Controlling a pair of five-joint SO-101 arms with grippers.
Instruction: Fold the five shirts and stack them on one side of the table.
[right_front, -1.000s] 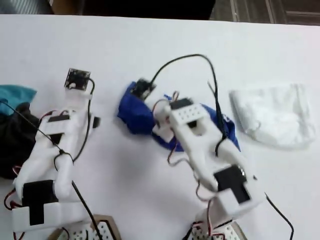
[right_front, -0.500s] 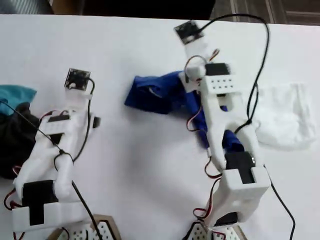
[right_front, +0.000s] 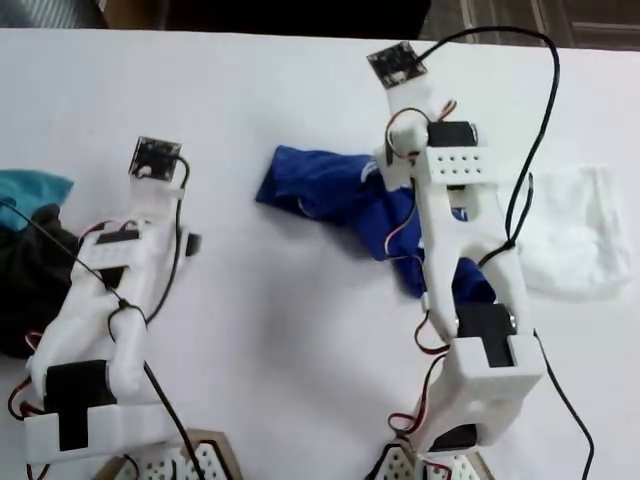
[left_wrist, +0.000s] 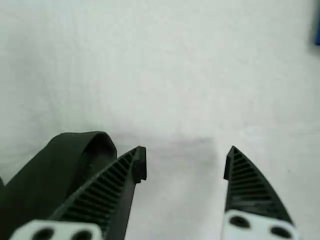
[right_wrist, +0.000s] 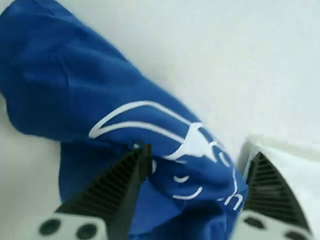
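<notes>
Far left: teal shirt (right_front: 35, 185) and black shirt (right_front: 30, 270) bunched at the surface (right_front: 250, 80) edge, with the left gripper (left_wrist: 186, 162) nearby, jaws spread over bare surface. Centre: blue shirt (right_front: 330, 190) lies crumpled, and the right gripper (right_wrist: 200, 157) is over it, jaws spread. Right: white shirt (right_front: 570, 235) lies just beside the blue one.

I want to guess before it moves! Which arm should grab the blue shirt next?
Right. The right gripper hangs open directly over the blue shirt, with fabric between its jaws. The left gripper is open over bare table, well apart from that shirt.
</notes>
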